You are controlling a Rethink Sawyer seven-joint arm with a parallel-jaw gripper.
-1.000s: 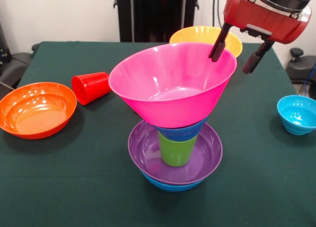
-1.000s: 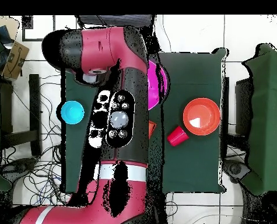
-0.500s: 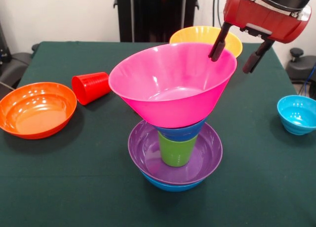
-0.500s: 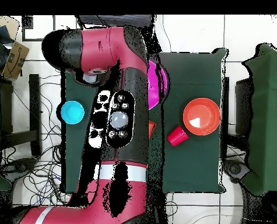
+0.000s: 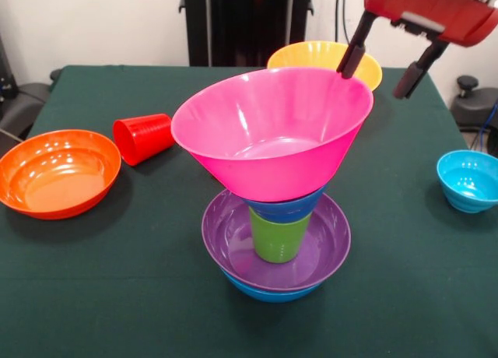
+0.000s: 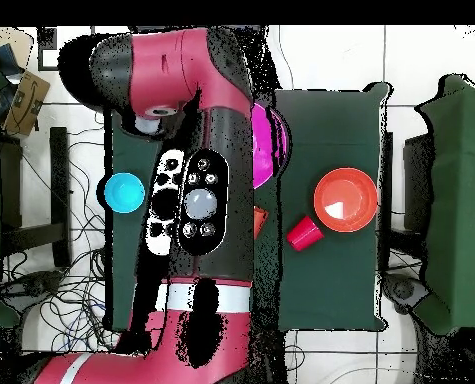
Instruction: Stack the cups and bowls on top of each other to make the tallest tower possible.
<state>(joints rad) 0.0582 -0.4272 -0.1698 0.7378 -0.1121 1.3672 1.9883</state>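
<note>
1. Presently, pincer point(image 5: 384, 60): fingers spread apart, holding nothing.
2. Pink bowl point(image 5: 271, 132): just below the pincer, capping the tower point(image 5: 275, 218) (tilted on the small dark blue bowl point(image 5: 288, 205)).
3. Risk: a brushed rim would likely tip it off the dark blue bowl.

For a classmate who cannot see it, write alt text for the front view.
A tower of blue bowl, purple bowl, green cup, small dark blue bowl and tilted pink bowl stands mid-table. The open hand hangs above its rim, clear of it.
</note>
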